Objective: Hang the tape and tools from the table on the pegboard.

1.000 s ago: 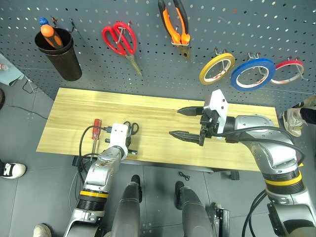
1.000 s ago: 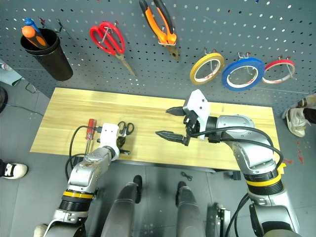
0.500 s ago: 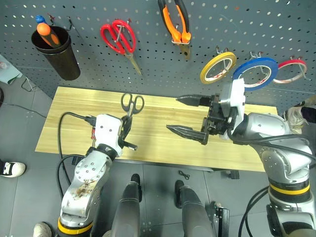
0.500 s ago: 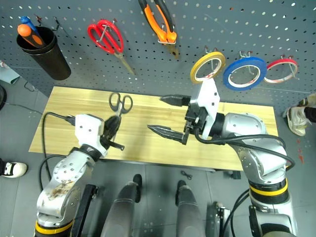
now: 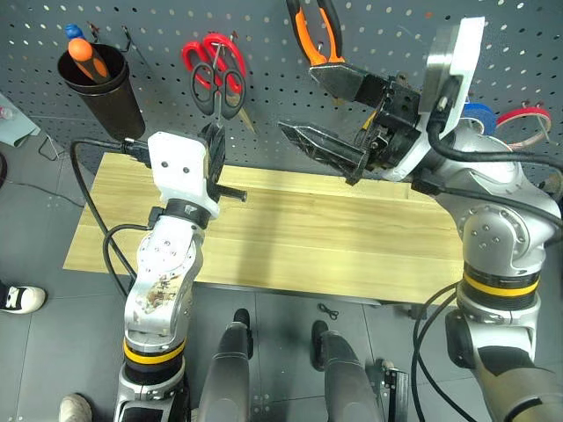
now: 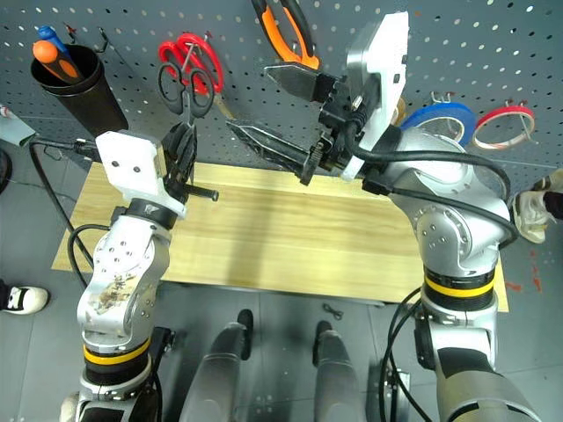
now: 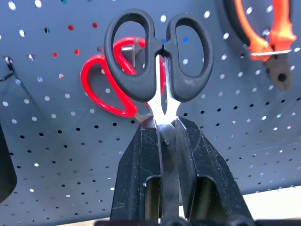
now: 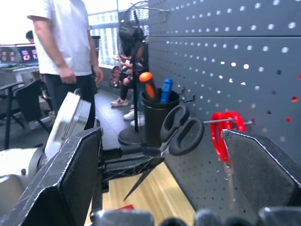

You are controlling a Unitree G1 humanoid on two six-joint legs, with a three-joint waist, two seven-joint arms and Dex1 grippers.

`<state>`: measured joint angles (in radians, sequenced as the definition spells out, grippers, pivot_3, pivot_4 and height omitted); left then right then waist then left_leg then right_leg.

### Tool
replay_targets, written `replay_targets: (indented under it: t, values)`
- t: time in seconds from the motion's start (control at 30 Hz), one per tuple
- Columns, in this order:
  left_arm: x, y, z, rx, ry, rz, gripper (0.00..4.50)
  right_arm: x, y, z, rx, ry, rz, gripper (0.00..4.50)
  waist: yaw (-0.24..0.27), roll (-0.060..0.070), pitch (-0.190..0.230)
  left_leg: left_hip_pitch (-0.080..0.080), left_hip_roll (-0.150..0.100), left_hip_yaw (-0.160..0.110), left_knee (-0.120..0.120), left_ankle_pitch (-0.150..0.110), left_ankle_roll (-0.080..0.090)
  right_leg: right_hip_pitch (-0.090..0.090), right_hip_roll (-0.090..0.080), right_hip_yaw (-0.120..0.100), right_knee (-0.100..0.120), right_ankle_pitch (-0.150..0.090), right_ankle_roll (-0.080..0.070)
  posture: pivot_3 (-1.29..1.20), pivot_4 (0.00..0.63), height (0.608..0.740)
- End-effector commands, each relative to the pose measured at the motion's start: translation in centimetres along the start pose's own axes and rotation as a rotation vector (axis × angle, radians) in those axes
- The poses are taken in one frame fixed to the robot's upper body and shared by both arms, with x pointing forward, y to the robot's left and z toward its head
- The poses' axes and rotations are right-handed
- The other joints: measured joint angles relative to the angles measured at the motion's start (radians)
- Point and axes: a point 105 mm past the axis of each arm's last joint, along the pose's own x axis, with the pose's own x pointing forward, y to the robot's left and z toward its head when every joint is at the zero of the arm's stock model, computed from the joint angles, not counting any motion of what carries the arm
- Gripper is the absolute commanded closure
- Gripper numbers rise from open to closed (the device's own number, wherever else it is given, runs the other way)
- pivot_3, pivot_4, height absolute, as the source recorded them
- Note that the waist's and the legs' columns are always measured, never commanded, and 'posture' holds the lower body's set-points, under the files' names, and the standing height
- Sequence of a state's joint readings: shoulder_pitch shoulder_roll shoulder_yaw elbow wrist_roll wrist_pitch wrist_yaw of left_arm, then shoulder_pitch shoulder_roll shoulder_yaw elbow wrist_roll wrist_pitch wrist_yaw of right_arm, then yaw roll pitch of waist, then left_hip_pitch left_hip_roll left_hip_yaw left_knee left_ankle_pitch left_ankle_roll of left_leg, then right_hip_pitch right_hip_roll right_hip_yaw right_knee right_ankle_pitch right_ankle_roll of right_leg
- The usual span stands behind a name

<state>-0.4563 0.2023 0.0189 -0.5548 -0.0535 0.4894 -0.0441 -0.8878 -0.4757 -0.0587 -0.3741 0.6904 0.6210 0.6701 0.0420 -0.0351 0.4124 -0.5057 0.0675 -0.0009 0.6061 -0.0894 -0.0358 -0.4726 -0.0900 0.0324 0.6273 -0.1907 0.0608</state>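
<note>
Holding the black scissors (image 7: 159, 61) blades-down, loops just before the pegboard (image 5: 158, 97), the left fingers (image 7: 188, 160) stay clamped; the right fingers (image 5: 330, 145) gape empty. Misalignment could snag the red scissors (image 7: 110, 89).

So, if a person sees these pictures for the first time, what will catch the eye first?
Probably the black-handled scissors, gripped by the blades in the shut left gripper and raised handles-up before the pegboard, just in front of the hanging red-handled scissors. Next, the right gripper, open and empty, lifted beside them under the orange-and-black pliers.
</note>
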Motion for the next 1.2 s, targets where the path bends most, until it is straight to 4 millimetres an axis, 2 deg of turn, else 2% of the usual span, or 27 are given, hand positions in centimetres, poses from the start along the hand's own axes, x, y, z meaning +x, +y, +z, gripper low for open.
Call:
replay_targets:
  t: [0.03, 0.2, 0.33, 0.5, 0.57, 0.6, 0.7, 0.8, 0.83, 0.9, 1.0, 1.07, 1.2]
  values:
    - [0.7, 0.0, 1.3, 0.012, -0.077, 0.020, 4.50, 0.0, 0.1, 1.3, -0.060, -0.044, -0.004, 0.00, -0.001, 0.000, 0.000, 0.000, 0.000, 0.000, 0.001, 0.000, 0.000, 0.000, 0.000, 0.000, 0.000, 0.000, 0.000, 0.09, 0.374, 0.740]
    - [1.6, -0.7, 1.1, 0.010, -0.091, -0.016, 4.50, -0.1, -0.1, 1.0, -0.068, -0.027, -0.018, 0.00, -0.002, 0.000, 0.000, 0.000, 0.000, 0.000, 0.002, 0.000, 0.000, 0.000, 0.000, 0.000, 0.001, 0.000, 0.000, 0.07, 0.373, 0.740]
    - [1.9, -1.3, 0.1, -0.003, -0.051, -0.044, 4.50, -0.1, -0.2, 0.9, -0.078, -0.021, -0.032, 0.00, -0.003, 0.000, 0.000, 0.000, 0.000, 0.000, 0.002, 0.000, 0.000, 0.000, 0.000, 0.000, 0.002, 0.001, 0.000, 0.07, 0.369, 0.740]
    - [2.2, -0.5, -1.1, -0.032, 0.001, 0.022, 4.50, -0.1, 0.0, 0.9, -0.084, -0.017, -0.038, 0.00, -0.004, 0.000, -0.001, 0.000, 0.000, 0.000, 0.003, 0.000, 0.000, 0.000, 0.000, 0.000, 0.003, 0.001, 0.000, 0.06, 0.365, 0.740]
    - [2.3, -0.3, -1.4, -0.037, 0.010, 0.031, 3.43, -0.2, 0.1, 0.8, -0.086, -0.013, -0.038, 0.00, -0.004, -0.001, -0.001, 0.000, 0.000, 0.000, 0.003, 0.000, 0.000, 0.000, 0.000, 0.000, 0.003, 0.001, 0.000, 0.06, 0.364, 0.740]
    - [2.2, -0.3, -1.5, -0.036, 0.013, 0.027, 3.10, -0.2, 0.1, 0.7, -0.084, -0.008, -0.035, 0.00, -0.004, -0.001, -0.001, 0.000, 0.000, 0.000, 0.003, 0.000, 0.000, 0.000, 0.000, 0.000, 0.004, 0.001, 0.000, 0.06, 0.364, 0.740]
    - [1.7, -0.2, -2.6, -0.024, 0.054, 0.026, 1.73, -0.3, 0.1, 0.0, -0.070, 0.020, -0.023, 0.00, -0.004, -0.001, -0.001, 0.000, 0.000, 0.000, 0.004, 0.000, 0.000, 0.000, 0.000, 0.000, 0.004, 0.001, 0.000, 0.06, 0.362, 0.740]
    - [0.8, 0.6, -4.1, -0.019, 0.115, 0.046, 0.31, -0.6, 0.1, -0.6, -0.048, 0.032, -0.023, 0.00, -0.005, -0.001, -0.002, 0.000, 0.000, -0.001, 0.003, 0.000, 0.000, 0.000, 0.000, 0.000, 0.004, 0.001, 0.000, 0.06, 0.363, 0.740]
    - [0.1, 1.5, -5.5, -0.012, 0.170, 0.069, 0.02, -0.8, 0.4, -1.9, -0.020, 0.081, -0.012, 0.00, -0.005, -0.001, -0.002, 0.000, 0.000, -0.001, 0.003, 0.000, 0.000, 0.000, 0.000, 0.000, 0.004, 0.001, 0.000, 0.07, 0.368, 0.740]
    - [-1.3, 3.0, -8.0, 0.009, 0.274, 0.094, 0.02, -1.1, 1.3, -4.9, 0.006, 0.215, 0.014, 0.00, -0.007, -0.001, -0.003, 0.001, 0.000, 0.000, 0.003, 0.000, 0.000, 0.000, 0.000, 0.000, 0.005, 0.001, 0.000, 0.07, 0.374, 0.740]
    - [-2.7, 5.5, -11.2, -0.009, 0.423, 0.118, 0.02, -1.0, 3.1, -7.4, 0.031, 0.314, 0.095, 0.00, -0.010, -0.001, -0.003, 0.003, 0.000, 0.000, 0.003, 0.000, 0.000, 0.000, 0.000, 0.000, 0.006, 0.001, -0.001, 0.08, 0.391, 0.740]
    - [-3.1, 7.5, -12.7, -0.029, 0.506, 0.134, 0.02, -0.5, 4.2, -8.4, 0.045, 0.350, 0.149, 0.00, -0.016, -0.001, -0.003, 0.003, 0.001, -0.001, 0.003, 0.001, 0.000, 0.000, 0.001, 0.000, 0.006, 0.001, -0.001, 0.08, 0.401, 0.740]
    - [-3.6, 9.7, -14.8, -0.066, 0.654, 0.122, 0.02, 0.3, 5.0, -9.3, 0.035, 0.373, 0.190, 0.00, -0.015, -0.001, -0.003, 0.003, 0.001, -0.001, 0.003, 0.002, 0.001, 0.000, 0.001, 0.000, 0.007, 0.000, 0.002, 0.10, 0.418, 0.740]
